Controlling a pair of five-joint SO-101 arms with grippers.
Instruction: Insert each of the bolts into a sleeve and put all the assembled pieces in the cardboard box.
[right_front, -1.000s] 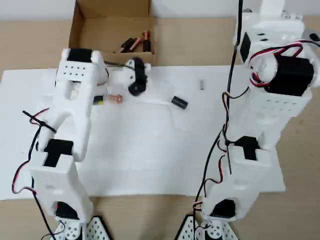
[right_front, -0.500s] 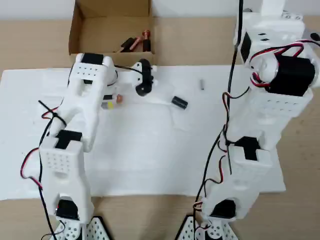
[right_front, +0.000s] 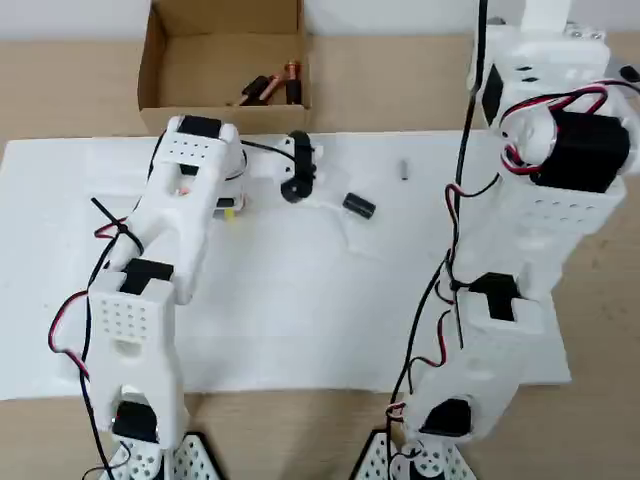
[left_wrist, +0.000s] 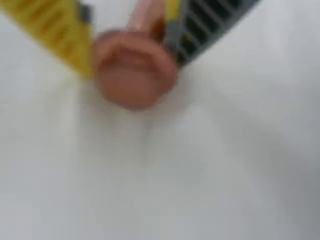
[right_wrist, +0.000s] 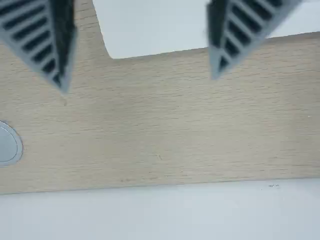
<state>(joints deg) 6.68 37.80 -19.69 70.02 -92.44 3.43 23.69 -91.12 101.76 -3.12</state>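
At the left of the white sheet (right_front: 300, 310), the left claw (right_front: 229, 206) sits low under its arm, just short of the box (right_front: 150, 70). Its wrist view shows it pinching a copper bolt (left_wrist: 134, 75). The shank runs up between a yellow finger (left_wrist: 50, 30) and a grey ribbed finger (left_wrist: 210, 20). The round head pokes out past both tips, close over the sheet; whether it touches the sheet cannot be told. From above, the arm covers the bolt and most of the claw, and a bit of yellow shows at the arm's edge.

In the box, a few copper-and-black pieces (right_front: 272, 88) lie bunched near the right wall; their number is hard to make out.

Right of the left claw and apart from it, a black sleeve (right_front: 359, 205) lies on its side on the sheet. The arm's black wrist part (right_front: 298, 170) lies between claw and sleeve. Farther right is a small grey thing (right_front: 404, 169), too small to tell what it is.

At the right, the right arm (right_front: 545, 200) stands folded up. The right claw (right_wrist: 139, 79) is spread wide, touching nothing, over the wooden table (right_wrist: 160, 135).
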